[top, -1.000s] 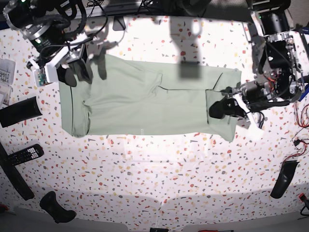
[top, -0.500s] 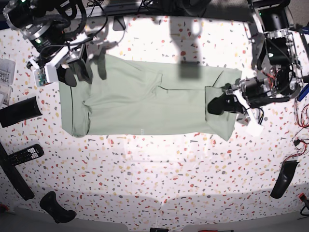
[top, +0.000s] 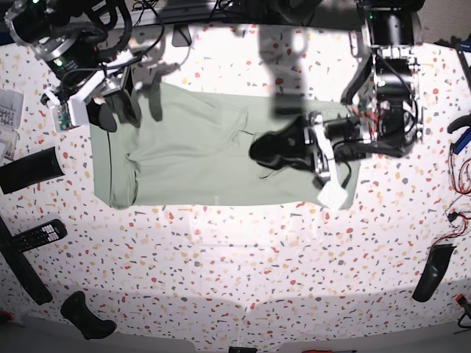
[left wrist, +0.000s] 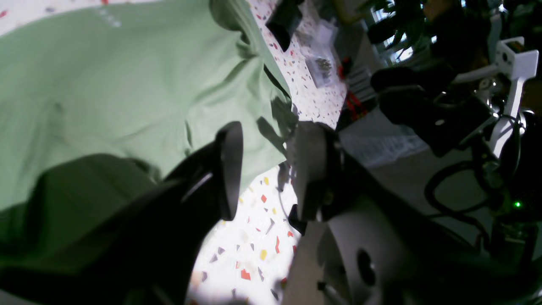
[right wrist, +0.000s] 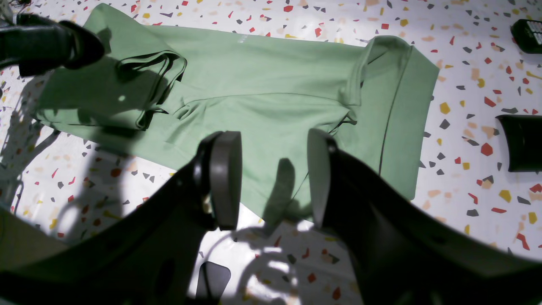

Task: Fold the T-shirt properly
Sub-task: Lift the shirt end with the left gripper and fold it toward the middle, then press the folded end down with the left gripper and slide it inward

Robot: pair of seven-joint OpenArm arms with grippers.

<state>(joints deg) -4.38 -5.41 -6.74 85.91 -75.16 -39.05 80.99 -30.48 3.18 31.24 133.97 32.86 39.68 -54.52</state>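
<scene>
The T-shirt lies spread flat on the speckled bench, one end folded over. Left claw, jaws apart and empty, hangs over the shirt's middle; in its wrist view the cloth edge lies below and beyond the fingers. Right claw, jaws apart and empty, hangs over the shirt's opposite end, cloth directly beneath it. A remote lies well away from both claws.

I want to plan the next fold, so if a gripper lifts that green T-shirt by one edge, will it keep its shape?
Probably not. The T-shirt already lies in soft creases and doubled-over ends, so it looks floppy and would likely drape. It seems thin and light, and pushing may bunch it on the table.
</scene>
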